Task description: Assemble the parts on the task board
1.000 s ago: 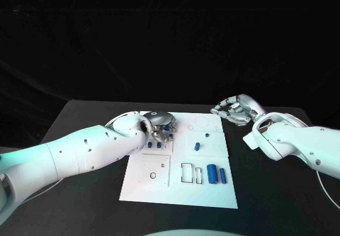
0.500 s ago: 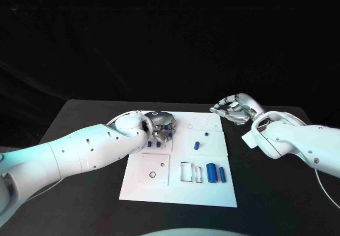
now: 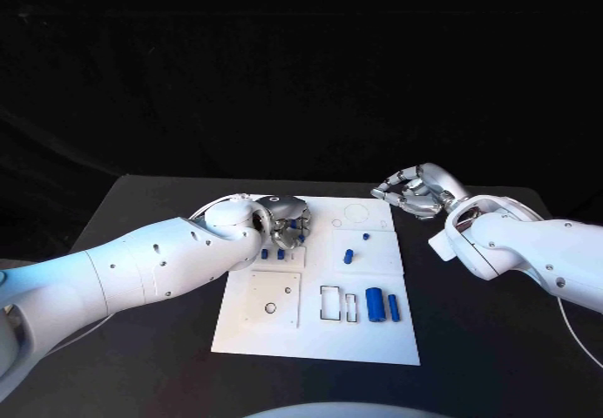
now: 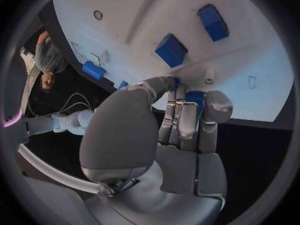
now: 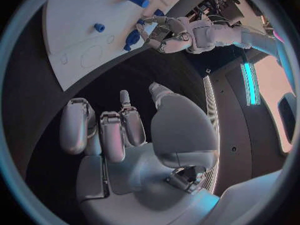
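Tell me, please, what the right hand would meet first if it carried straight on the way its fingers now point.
Probably the task board's far right corner: the right hand hovers beside it, fingers aimed toward it, though depth is unclear.

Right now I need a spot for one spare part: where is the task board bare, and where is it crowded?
The task board is bare along its near edge, below the two blue cylinders. Crowded: the far left corner, where the left hand works among small blue parts. The right hand hovers off the board's far right corner.
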`<state>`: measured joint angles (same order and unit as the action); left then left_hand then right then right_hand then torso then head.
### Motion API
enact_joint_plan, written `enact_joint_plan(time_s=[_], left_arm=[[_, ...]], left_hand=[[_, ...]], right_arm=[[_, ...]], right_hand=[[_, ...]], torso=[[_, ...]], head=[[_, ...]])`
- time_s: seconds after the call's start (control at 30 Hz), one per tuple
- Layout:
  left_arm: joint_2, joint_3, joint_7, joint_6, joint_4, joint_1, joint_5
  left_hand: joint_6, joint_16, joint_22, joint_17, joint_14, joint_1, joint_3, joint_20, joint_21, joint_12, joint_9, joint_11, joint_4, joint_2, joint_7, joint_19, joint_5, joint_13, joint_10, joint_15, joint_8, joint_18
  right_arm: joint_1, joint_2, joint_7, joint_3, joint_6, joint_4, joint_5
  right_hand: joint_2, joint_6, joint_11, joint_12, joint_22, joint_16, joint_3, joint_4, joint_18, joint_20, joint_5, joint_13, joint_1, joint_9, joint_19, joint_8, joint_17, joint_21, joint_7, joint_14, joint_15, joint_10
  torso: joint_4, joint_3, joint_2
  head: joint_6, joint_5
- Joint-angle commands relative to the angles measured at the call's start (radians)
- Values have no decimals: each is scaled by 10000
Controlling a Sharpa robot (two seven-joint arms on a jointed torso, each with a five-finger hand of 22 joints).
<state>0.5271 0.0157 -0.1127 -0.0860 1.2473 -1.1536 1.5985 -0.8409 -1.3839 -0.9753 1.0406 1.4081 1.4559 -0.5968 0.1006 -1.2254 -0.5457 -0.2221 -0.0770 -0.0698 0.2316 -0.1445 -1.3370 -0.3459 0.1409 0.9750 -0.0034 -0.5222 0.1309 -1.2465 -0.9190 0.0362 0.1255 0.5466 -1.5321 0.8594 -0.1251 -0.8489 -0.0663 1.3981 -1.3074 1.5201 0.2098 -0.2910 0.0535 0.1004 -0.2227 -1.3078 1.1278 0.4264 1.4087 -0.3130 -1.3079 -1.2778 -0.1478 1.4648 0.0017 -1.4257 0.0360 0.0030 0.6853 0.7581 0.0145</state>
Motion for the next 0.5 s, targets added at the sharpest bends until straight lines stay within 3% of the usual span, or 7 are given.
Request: enact_joint_plan(time_s=[0.03, 0.23, 0.5], left_arm=[[-18, 41, -131, 343, -28, 56, 65], [-30, 41, 13, 36, -42, 70, 54], [119, 13, 167, -432, 88, 99, -42]], left_hand=[[-186, -67, -155, 26, 120, -4, -126, -3, -141, -35, 13, 36, 64, -150, 9, -127, 70, -12, 210, -8, 69, -167], [-665, -92, -423, -7, 221, -217, -305, -70, -341, 295, 0, 110, 240, -198, 94, -228, 85, -113, 712, -82, 201, -213], [-793, -110, -503, 1, 262, -368, -334, -85, -399, 588, 3, 112, 337, -165, 87, -250, 100, -188, 893, -78, 355, -226]], right_arm=[[6, 2, 73, 0, -36, -14, 34], [6, 0, 78, 0, -31, -16, 35], [6, 8, 93, 0, -24, -8, 35]], right_hand=[[78, 67, 4, -30, -359, -60, -86, -1, 202, -17, -54, -786, 27, 12, -65, -40, -1066, 43, 1, 711, -83, 42], [90, 60, 6, -26, -353, -61, -91, 0, 204, -17, -59, -790, 31, 16, -70, -45, -1066, 53, 2, 711, -83, 38], [90, 60, 6, -26, -353, -61, -91, 0, 204, -17, -59, -790, 31, 16, -70, -45, -1066, 53, 2, 711, -83, 38]], torso=[[-5, 2, -1], [-4, -2, -4], [6, 1, -20]], head=[[3, -3], [4, 1], [-46, 2]])
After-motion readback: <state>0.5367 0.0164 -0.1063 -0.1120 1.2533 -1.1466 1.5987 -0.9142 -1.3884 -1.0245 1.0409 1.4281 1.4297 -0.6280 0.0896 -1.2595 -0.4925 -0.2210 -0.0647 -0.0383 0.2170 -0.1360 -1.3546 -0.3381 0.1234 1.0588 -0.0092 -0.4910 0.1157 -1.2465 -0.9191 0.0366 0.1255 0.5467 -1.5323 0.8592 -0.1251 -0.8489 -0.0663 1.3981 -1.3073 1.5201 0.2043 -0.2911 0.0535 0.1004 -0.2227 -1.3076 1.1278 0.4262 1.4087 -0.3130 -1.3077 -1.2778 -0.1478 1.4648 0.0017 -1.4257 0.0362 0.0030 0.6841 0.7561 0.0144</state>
